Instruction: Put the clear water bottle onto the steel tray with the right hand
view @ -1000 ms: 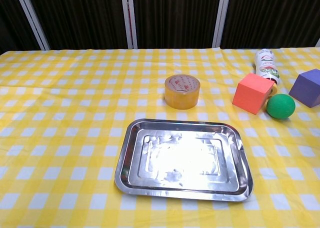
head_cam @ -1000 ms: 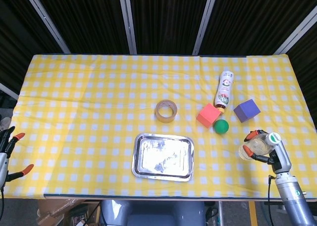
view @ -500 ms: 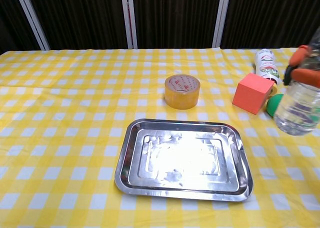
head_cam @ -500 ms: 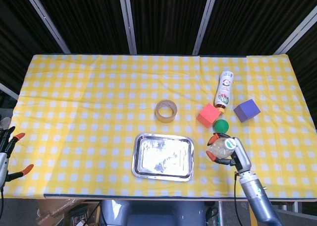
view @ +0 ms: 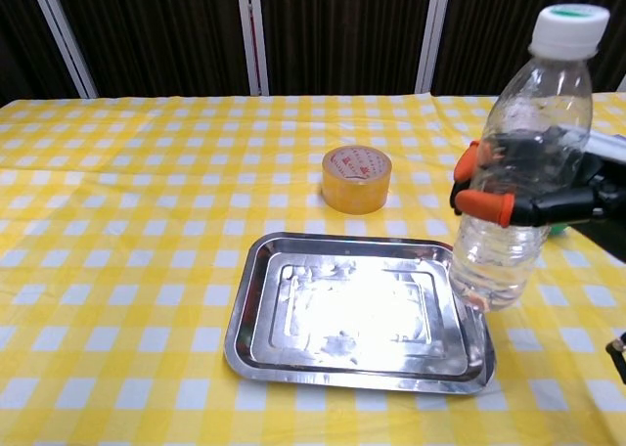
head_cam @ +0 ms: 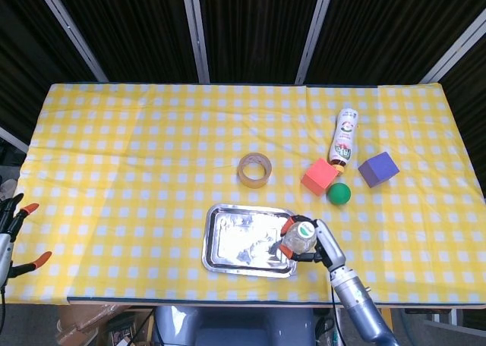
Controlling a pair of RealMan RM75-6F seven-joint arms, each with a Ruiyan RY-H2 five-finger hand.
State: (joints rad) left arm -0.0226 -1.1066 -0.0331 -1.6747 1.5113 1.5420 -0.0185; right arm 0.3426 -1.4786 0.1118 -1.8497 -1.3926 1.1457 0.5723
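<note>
Surface [head_cam: 114,133] under yellow check cloth, everything placed relative to the steel tray [head_cam: 228,251] at front centre. Right hand [head_cam: 323,246] wraps the clear water bottle [view: 514,172] around mid-body, orange fingertips [view: 482,206] clamped on it; bottle is airborne over the tray's right edge, base just above the rim in chest view, not resting on anything I can see. Left hand [head_cam: 9,224] parked far left of the tray at the surface edge, fingers apart, holding nothing. Behind the tray: tape roll [head_cam: 254,170]. Behind-right of it: red cube [head_cam: 319,177], green ball [head_cam: 339,193], purple cube [head_cam: 378,169], and a white bottle [head_cam: 345,137] lying down. Risks, my read: base sits over the raised rim rather than the flat pan, so lowering here would likely land it half on the lip and tip it toward the right, off the tray; needs to go further left first. Bottle is part full, so water sloshing on a quick stop could shift the weight in a smooth-walled grasp. Tray is light sheet metal, a nudge from the base could skate it. Bottle orientation: long axis close to vertical, cap [view: 570,23] up, base down, slight lean of the top away from the tray centre in chest view; from the head view I look almost straight down on the cap.
</note>
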